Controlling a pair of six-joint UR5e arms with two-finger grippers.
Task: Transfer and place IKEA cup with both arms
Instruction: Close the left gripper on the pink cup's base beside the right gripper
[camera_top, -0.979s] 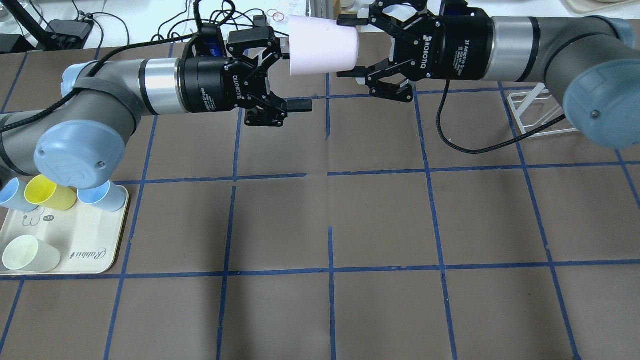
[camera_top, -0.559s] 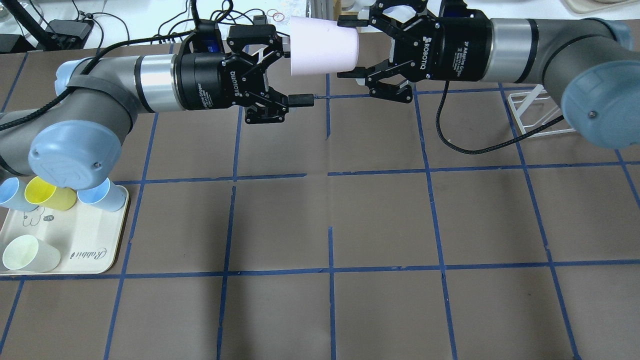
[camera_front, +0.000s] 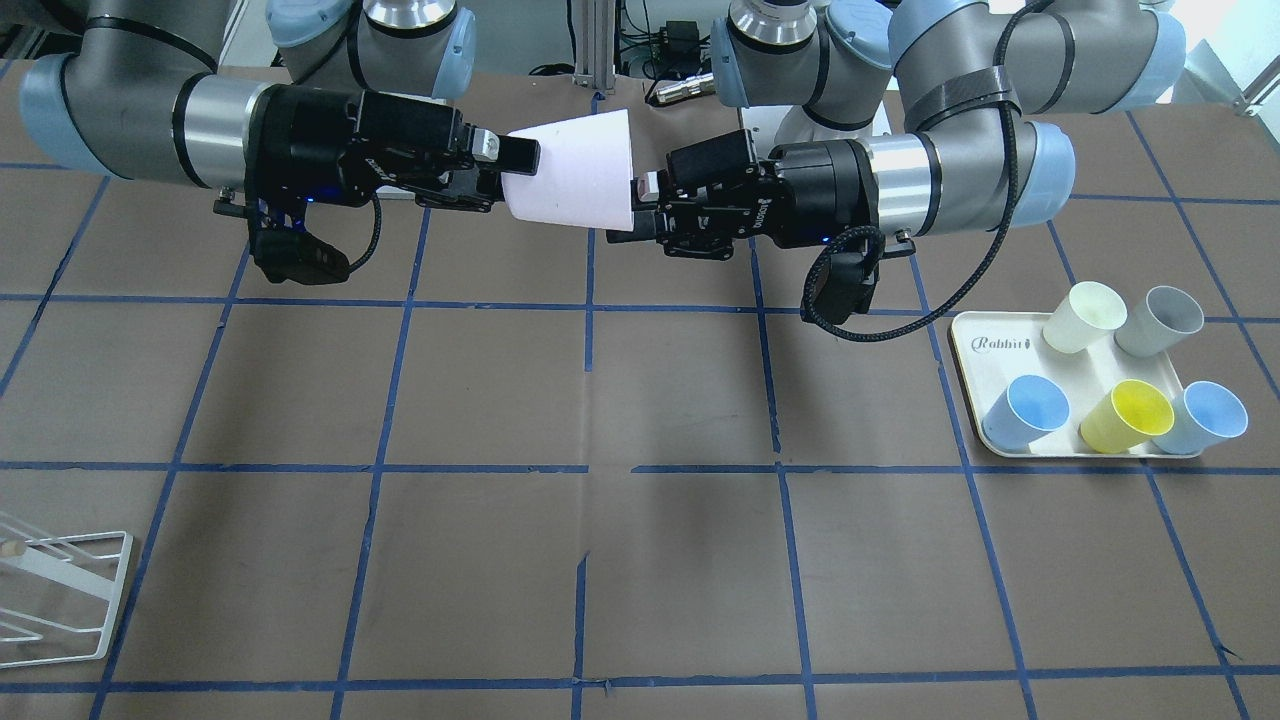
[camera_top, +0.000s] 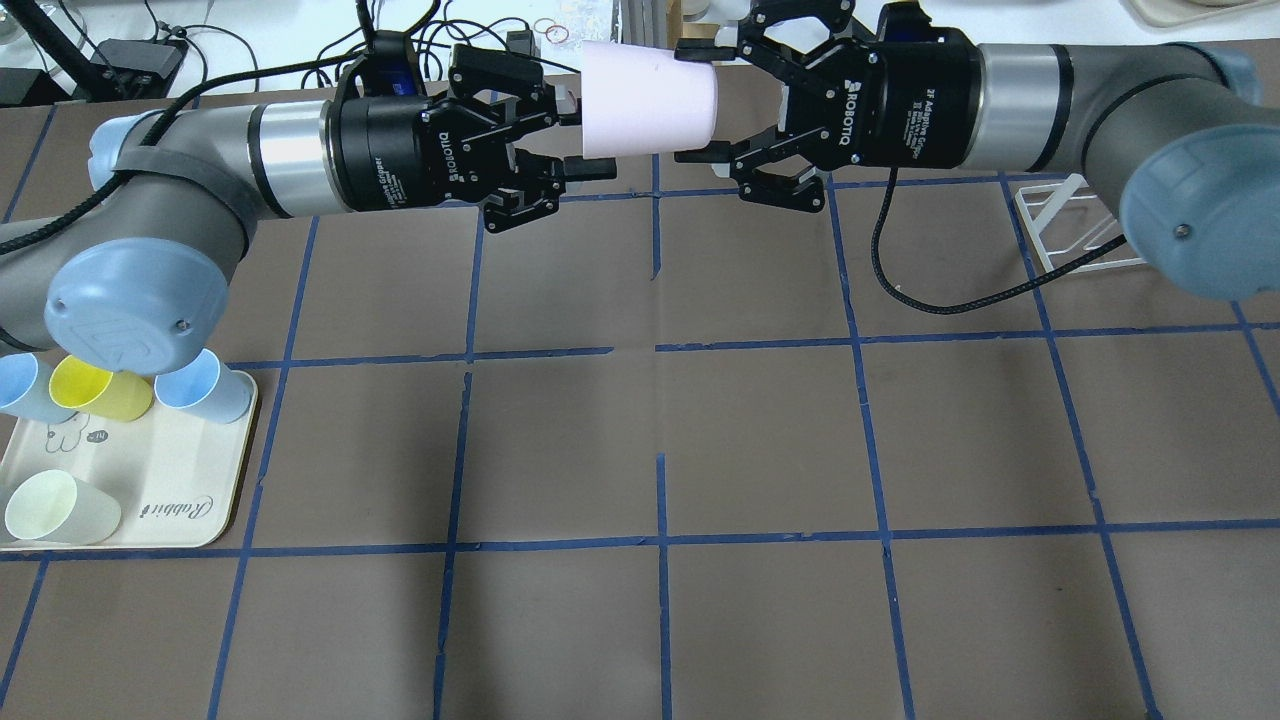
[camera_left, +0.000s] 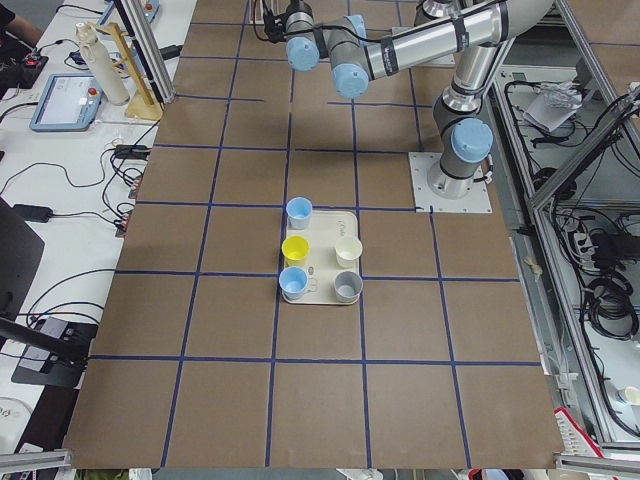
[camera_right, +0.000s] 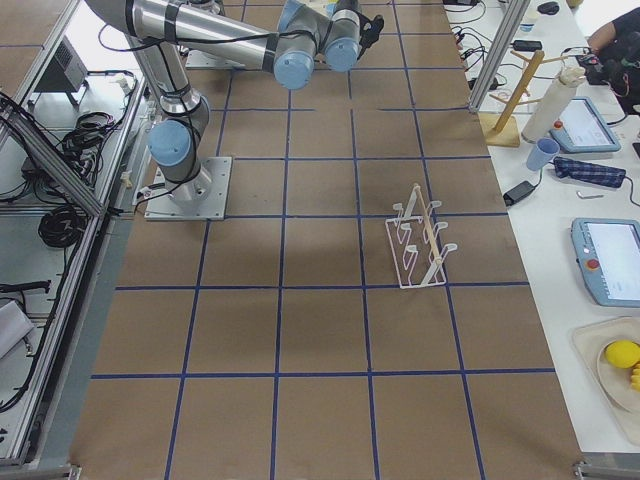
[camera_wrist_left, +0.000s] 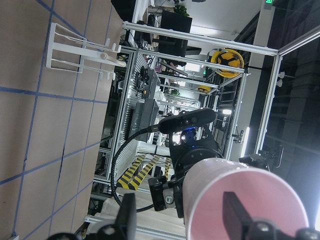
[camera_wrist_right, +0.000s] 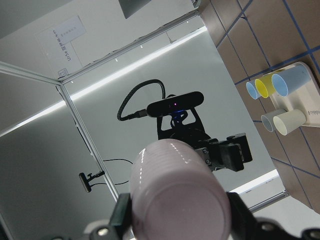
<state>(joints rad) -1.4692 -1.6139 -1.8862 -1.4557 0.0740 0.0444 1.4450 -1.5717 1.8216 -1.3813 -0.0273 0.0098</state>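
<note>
IKEA cup (camera_top: 648, 98) held horizontal above the bench (camera_top: 760, 440), top centre of overhead view, base pinched by right gripper (camera_top: 700, 100). Spread left gripper (camera_top: 580, 135) at its rim; contact unclear. Lower left, cups (camera_top: 205, 390) on tray (camera_top: 180, 520) partly hidden under left arm (camera_top: 135, 300).

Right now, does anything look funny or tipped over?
Only the pink cup: it lies sideways in the air, held by the right claw, with the left claw close to its rim. The tray cups stand upright; nothing spilled.
</note>
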